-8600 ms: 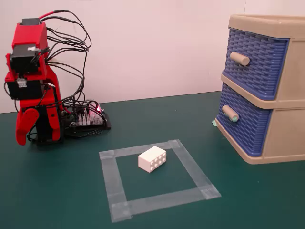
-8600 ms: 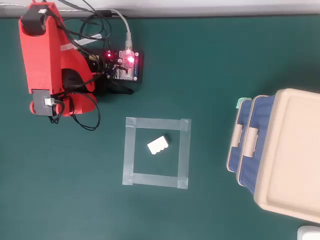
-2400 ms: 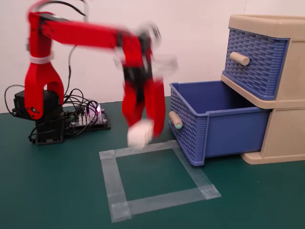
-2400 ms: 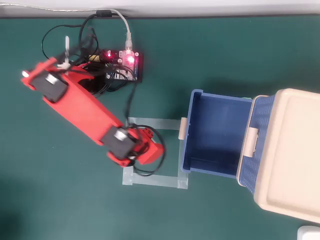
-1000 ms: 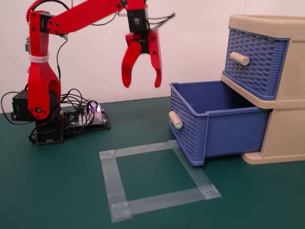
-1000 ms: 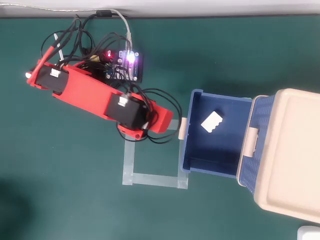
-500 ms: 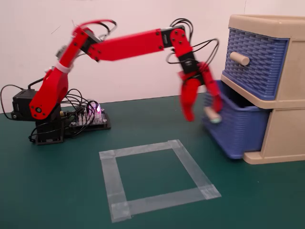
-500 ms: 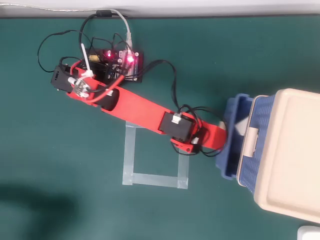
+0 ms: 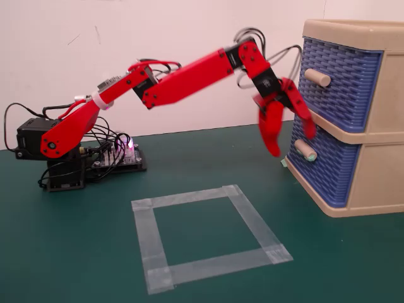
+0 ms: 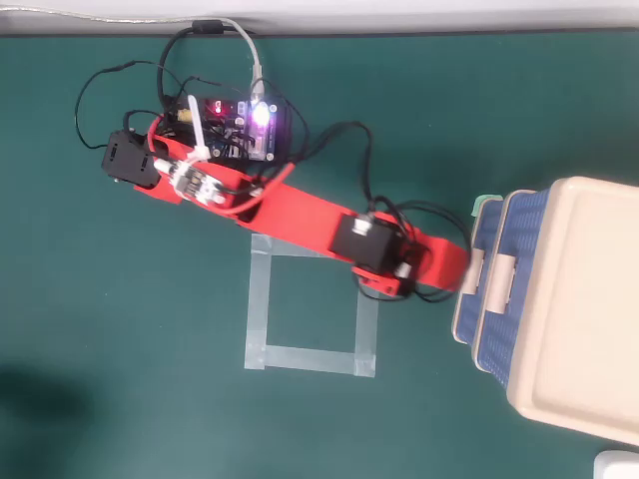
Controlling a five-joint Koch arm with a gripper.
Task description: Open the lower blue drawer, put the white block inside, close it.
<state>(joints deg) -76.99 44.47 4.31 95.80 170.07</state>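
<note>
The lower blue drawer (image 9: 325,170) of the beige cabinet (image 9: 382,180) looks shut in the fixed view. Its green-tipped beige handle (image 9: 306,151) points at the arm. My red gripper (image 9: 292,144) is open and hangs in front of the drawer face. One finger (image 9: 273,136) is left of the handle and the other (image 9: 304,120) is just above it; neither closes on it. In the overhead view the wrist (image 10: 444,264) covers the jaws beside the drawer fronts (image 10: 467,299). I cannot see the white block in the fixed view.
The upper blue drawer (image 9: 344,79) with an all-beige handle (image 9: 317,77) is shut. A grey tape square (image 9: 208,237) lies on the green mat. The arm's base and wired board (image 10: 245,120) stand at the back. A white thing (image 10: 619,465) is cut off by the overhead view's corner.
</note>
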